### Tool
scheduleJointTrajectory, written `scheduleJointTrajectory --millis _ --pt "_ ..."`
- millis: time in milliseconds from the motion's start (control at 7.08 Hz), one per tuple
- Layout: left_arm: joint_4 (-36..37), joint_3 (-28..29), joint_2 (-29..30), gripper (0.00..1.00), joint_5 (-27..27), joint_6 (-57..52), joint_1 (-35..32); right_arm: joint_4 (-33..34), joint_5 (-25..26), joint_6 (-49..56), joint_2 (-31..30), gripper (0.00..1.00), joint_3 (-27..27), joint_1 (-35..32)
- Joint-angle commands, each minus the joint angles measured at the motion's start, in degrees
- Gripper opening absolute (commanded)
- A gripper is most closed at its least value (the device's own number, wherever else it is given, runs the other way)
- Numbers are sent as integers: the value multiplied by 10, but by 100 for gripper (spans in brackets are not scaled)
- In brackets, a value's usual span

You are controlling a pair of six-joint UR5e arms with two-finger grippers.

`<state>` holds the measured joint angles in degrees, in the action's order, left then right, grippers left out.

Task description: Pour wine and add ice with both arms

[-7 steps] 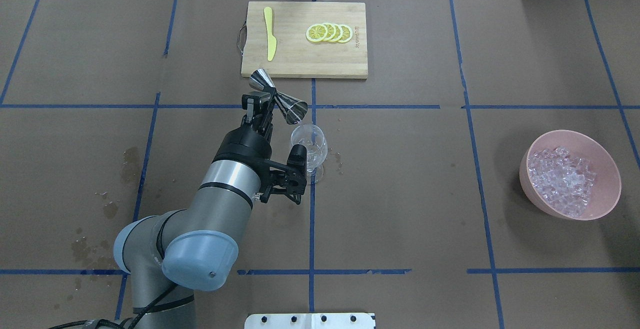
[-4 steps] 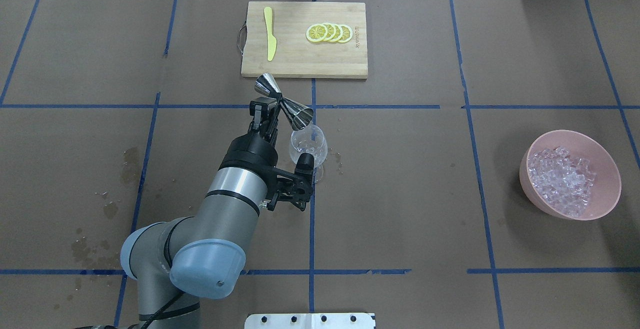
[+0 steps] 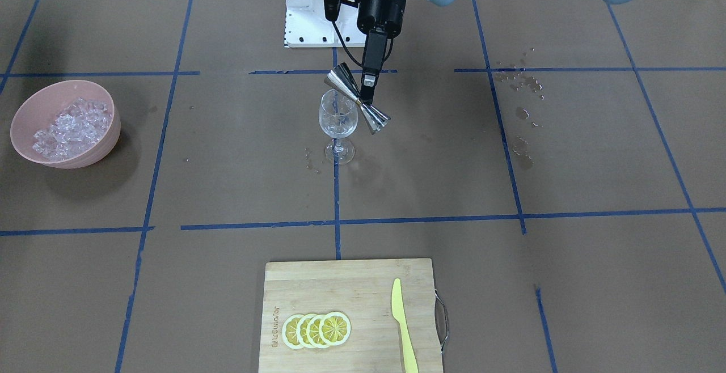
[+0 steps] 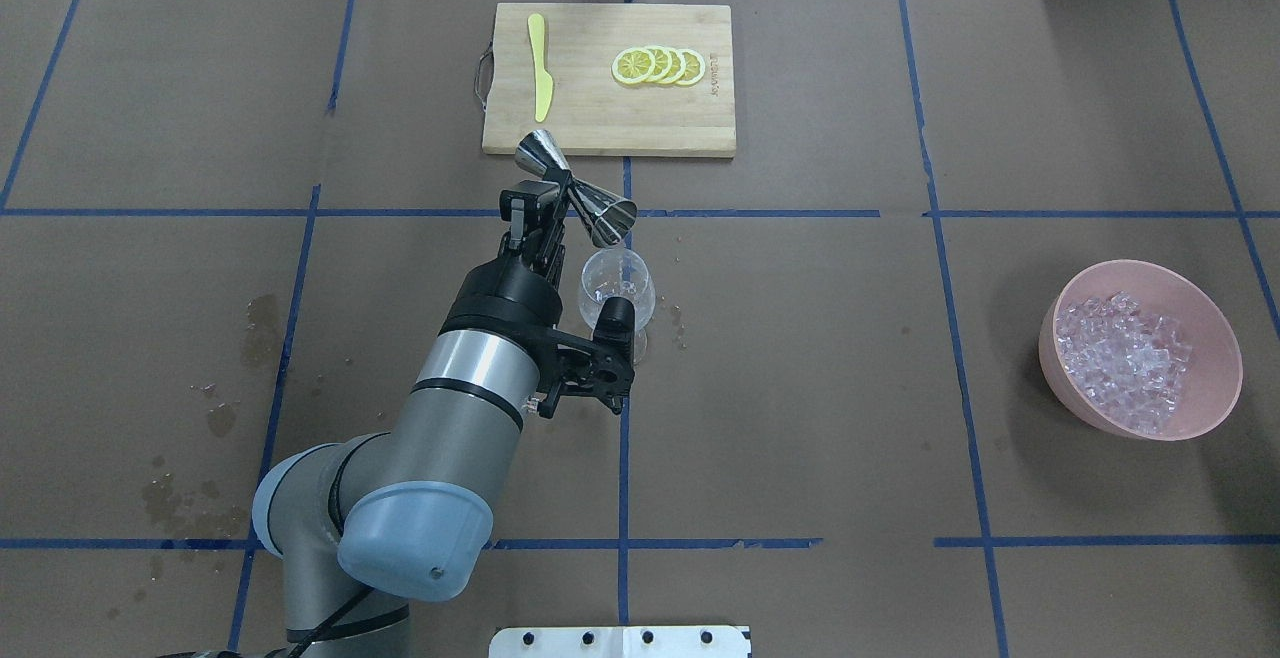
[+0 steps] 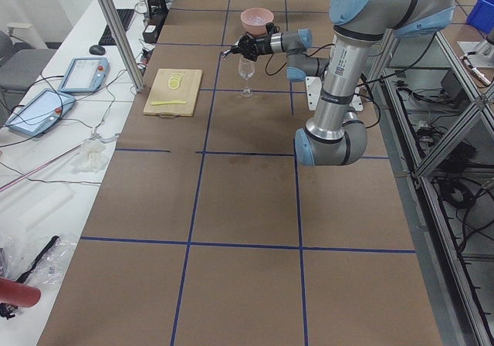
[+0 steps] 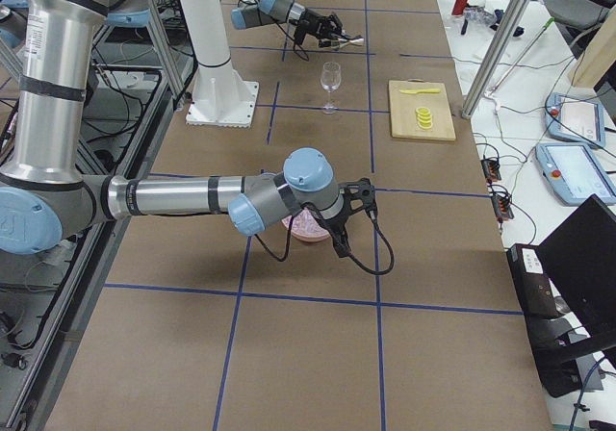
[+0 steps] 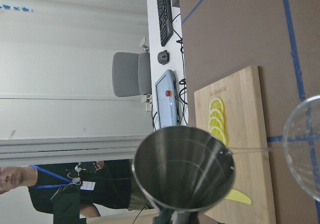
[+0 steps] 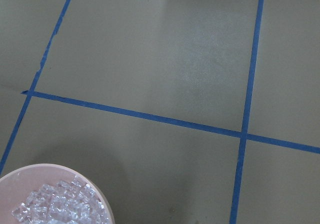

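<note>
My left gripper (image 4: 532, 216) is shut on the waist of a steel double-cone jigger (image 4: 577, 198). It holds the jigger tilted on its side, one mouth just beyond the rim of a clear wine glass (image 4: 616, 290) standing on the table. In the front view the gripper (image 3: 367, 86) holds the jigger (image 3: 358, 98) beside the glass (image 3: 338, 121). The left wrist view looks into the jigger's cup (image 7: 184, 174). The ice (image 4: 1125, 358) is heaped in a pink bowl (image 4: 1215, 338) at the right. My right arm (image 6: 289, 186) hovers over the bowl; its gripper is wide open.
A wooden cutting board (image 4: 600, 118) at the far middle carries several lemon slices (image 4: 658, 66) and a yellow knife (image 4: 540, 66). Wet spots (image 4: 260, 323) mark the brown paper on the left. The white robot base plate (image 4: 620, 641) sits at the near edge.
My left arm has shifted right with the jigger, so the jigger's lower mouth has come closer to the glass's far rim. The glass and the bowl have not moved.
</note>
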<state>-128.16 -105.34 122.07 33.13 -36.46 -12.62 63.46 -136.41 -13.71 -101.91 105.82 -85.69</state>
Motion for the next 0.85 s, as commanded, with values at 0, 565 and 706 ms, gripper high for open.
scheduleJointTrajectory --millis 0,565,706 --pt "-37 1 -2 0 15 63 -2 0 0 0 1 100 0 0" --pt "-37 -12 -28 0 186 328 -36 1 -1 0 2 99 -1 0" --pt "-38 -32 -58 0 201 379 -45 2 -1 0 2 99 -1 0"
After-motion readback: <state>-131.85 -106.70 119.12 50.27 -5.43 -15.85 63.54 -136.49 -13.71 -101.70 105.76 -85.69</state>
